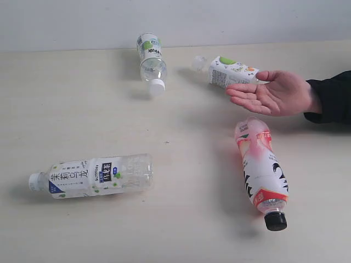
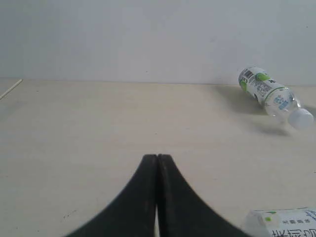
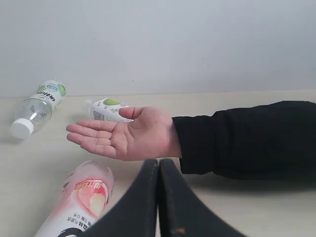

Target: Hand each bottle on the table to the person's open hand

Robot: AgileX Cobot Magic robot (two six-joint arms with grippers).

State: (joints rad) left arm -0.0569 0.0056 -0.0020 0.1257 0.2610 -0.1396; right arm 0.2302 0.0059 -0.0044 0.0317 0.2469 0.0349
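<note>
Right wrist view: pink-white bottle [image 3: 79,197] beside closed jaws.

Lying on table [image 1: 82,109]: rear-left bottle [image 1: 151,61], rear-right bottle [image 1: 230,70] behind hand [image 1: 272,93], front-left bottle [image 1: 93,176], front-right bottle [image 1: 262,170] before hand.

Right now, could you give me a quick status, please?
Left gripper, right gripper: jaws shut, empty. Four bottles lying on table. Hand open. Nothing blocking.
</note>
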